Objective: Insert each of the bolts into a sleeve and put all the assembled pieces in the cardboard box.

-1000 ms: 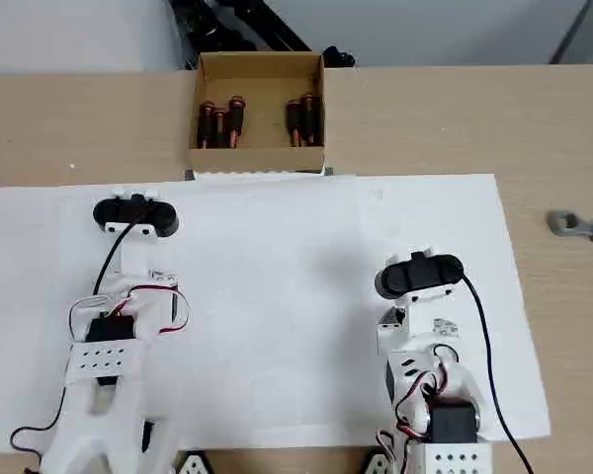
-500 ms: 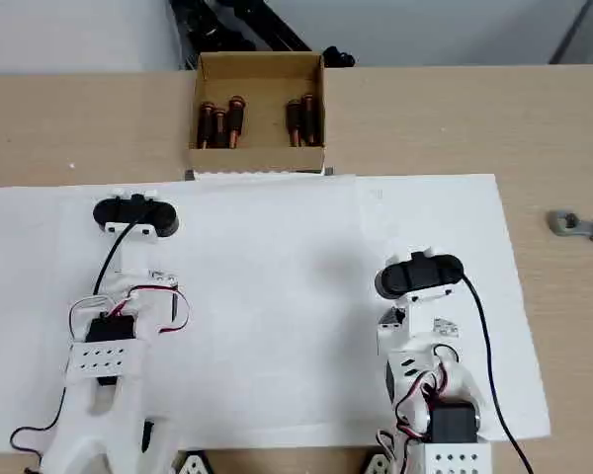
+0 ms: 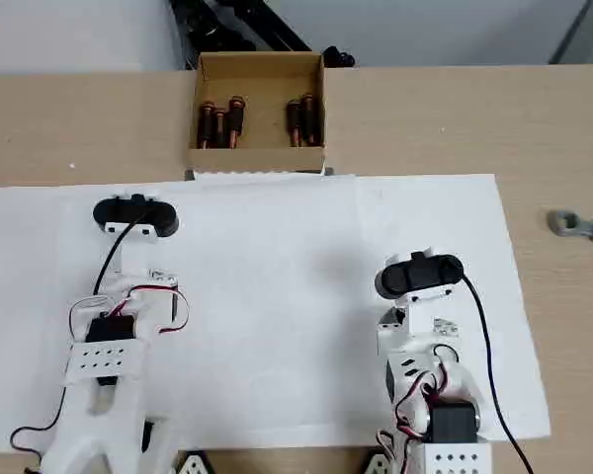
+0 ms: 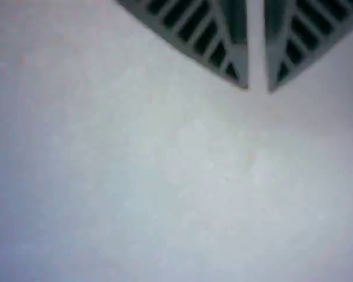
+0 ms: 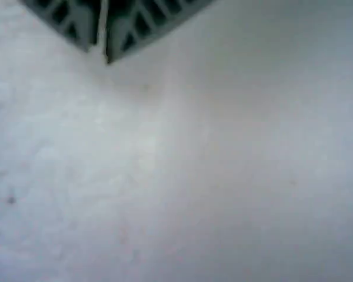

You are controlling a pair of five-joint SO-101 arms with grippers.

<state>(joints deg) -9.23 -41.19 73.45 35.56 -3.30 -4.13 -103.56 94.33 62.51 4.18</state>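
one wooden table (image 3: 79, 118) filled the high view, and on it lay one large white paper sheet (image 3: 277, 296), spread across the middle and lower part of the frame. two white arms stood on the sheet, their bases at the bottom edge: one arm (image 3: 109, 336) at lower left, stretched up the frame with its black wrist camera near the sheet's upper left corner, and the other arm (image 3: 425, 346) at lower right, folded shorter, its camera about mid-height in the frame. one cardboard box (image 3: 257, 158) sat open at top centre, just beyond the sheet's far edge. inside it lay five assembled pieces (image 3: 219, 126), copper and dark, all pointing roughly up the frame: three side by side in the left half of the box and two close together in the right half. one small metal wrench (image 3: 578, 226) lay on bare wood at the right edge, well apart from everything else. the left gripper (image 4: 257, 87) hung over plain white paper with its fingertips close together, only a thin slit between them. the right gripper (image 5: 102, 54) also hung over the paper, its fingertips pressed together.
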